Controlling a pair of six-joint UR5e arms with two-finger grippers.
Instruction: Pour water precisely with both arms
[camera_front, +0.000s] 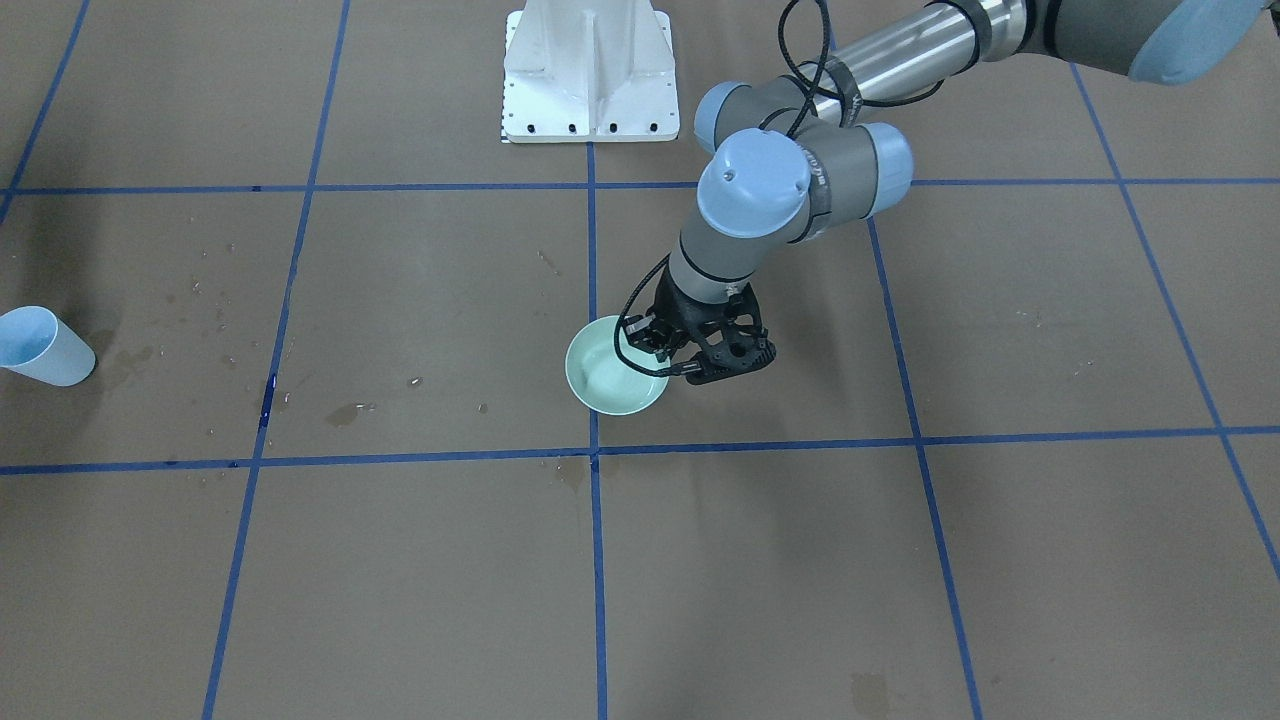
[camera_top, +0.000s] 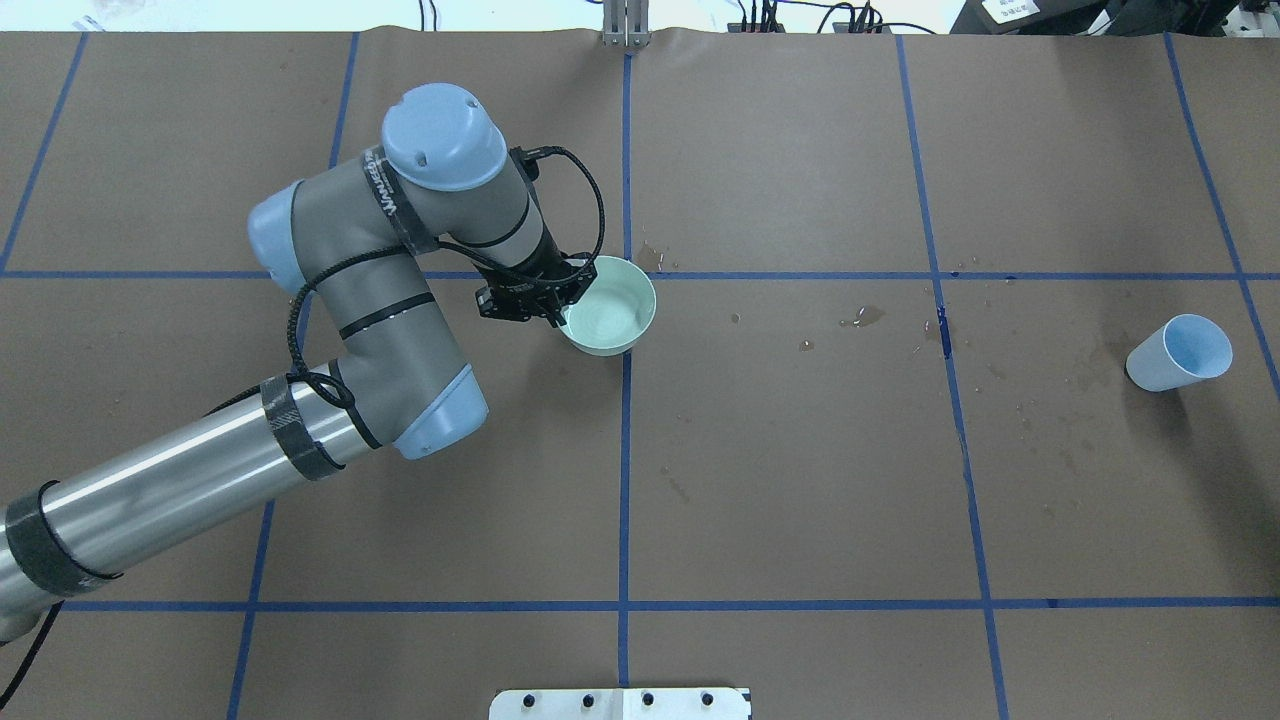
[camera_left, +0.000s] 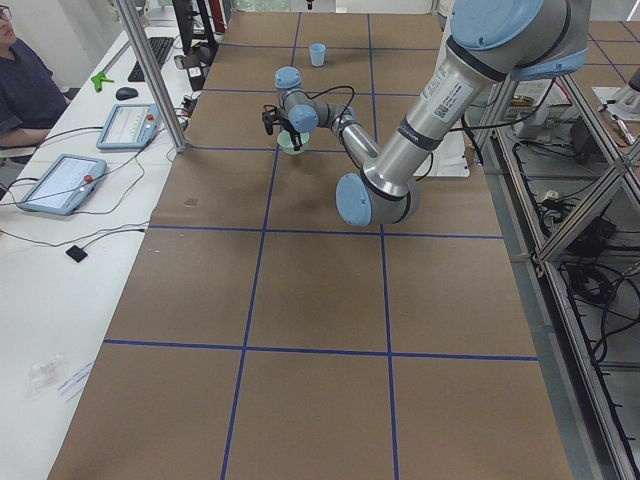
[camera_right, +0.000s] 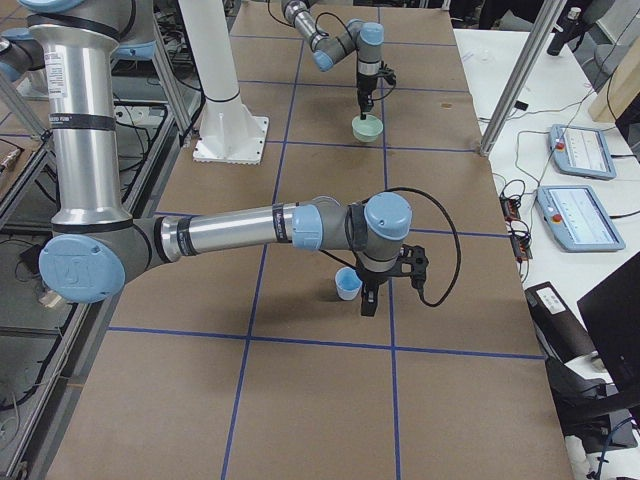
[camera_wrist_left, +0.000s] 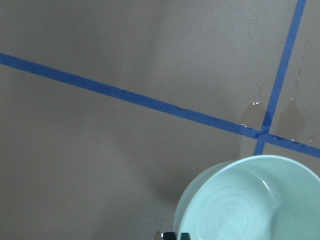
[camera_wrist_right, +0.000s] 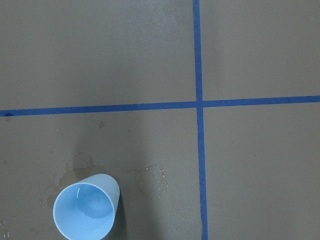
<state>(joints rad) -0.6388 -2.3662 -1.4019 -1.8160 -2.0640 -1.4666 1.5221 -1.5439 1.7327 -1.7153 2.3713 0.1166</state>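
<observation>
From my side camera, the right arm (camera_right: 230, 228) stretches level over the counter (camera_right: 300, 400), wrist turned down. The right gripper (camera_right: 367, 300) hangs just beside the blue cup (camera_right: 347, 284); it is wide open and empty. Water (camera_wrist_right: 89, 214) glints faintly in the cup. Farther off, the folded left arm (camera_top: 380, 290) points its left gripper (camera_top: 558, 308) down, clamped on the green bowl (camera_top: 612, 315) at the rim.

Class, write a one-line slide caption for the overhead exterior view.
Left gripper at the rim of a pale green bowl mid-table; light-blue cup stands apart, far right.

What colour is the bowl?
The bowl is pale mint green, clearest in the overhead view.
</observation>
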